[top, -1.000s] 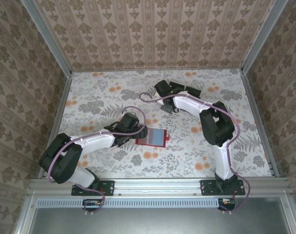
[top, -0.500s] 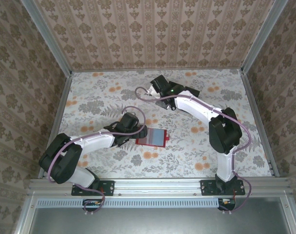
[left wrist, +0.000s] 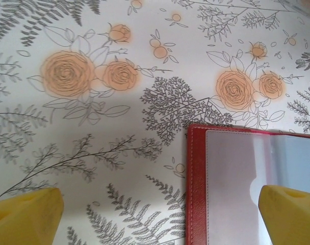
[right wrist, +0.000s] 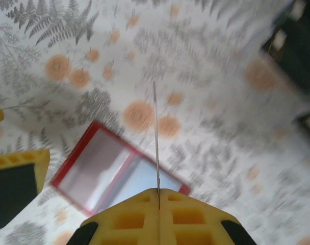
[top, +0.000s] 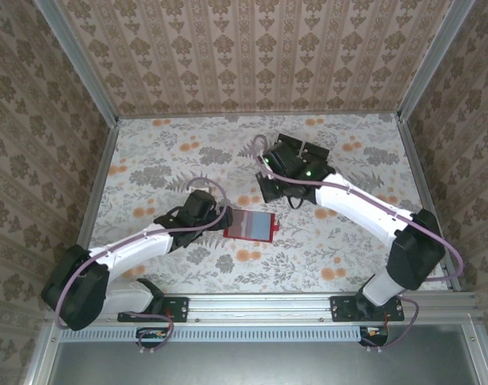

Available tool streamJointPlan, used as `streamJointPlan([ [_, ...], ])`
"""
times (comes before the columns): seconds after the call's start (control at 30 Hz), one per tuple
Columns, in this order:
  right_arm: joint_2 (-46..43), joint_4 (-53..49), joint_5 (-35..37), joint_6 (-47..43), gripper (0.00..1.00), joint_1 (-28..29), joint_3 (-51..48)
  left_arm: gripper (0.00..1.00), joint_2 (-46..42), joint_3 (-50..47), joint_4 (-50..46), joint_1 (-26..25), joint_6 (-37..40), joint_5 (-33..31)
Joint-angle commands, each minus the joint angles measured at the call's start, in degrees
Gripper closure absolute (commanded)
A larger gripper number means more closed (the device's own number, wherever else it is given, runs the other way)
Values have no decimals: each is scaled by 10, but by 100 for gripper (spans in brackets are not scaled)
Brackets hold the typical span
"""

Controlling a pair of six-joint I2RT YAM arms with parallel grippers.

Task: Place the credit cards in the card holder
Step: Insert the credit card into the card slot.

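Over card holder (left wrist: 197, 194) edge, left claw (left wrist: 159, 212) wide, right claw (right wrist: 158, 194) pinching credit card (right wrist: 156, 138)

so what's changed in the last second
The right gripper, shut on a credit card, swung nearer, towards the open card holder, its elbow swinging out. The left gripper stayed open at the holder's left edge, and the card holder did not move.

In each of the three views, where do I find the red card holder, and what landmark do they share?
Top external: card holder lies open at the centre.
Left wrist: card holder at lower right, cut by the frame.
Right wrist: card holder left of centre, low, tilted.
Shared landmark: open left gripper beside its red edge.
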Motion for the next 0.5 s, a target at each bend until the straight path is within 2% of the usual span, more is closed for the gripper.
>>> streamJointPlan([
  [0.0,-27,118,-102,204,100,4,-100,0,-23,-13,-34,7,-9,-24],
  [0.2,-51,216,-98,319,100,33,-194,0,-29,-17,-42,7,-6,-23],
  [0.47,-23,273,-103,359,100,51,-228,0,-12,-17,-37,5,-5,-17],
])
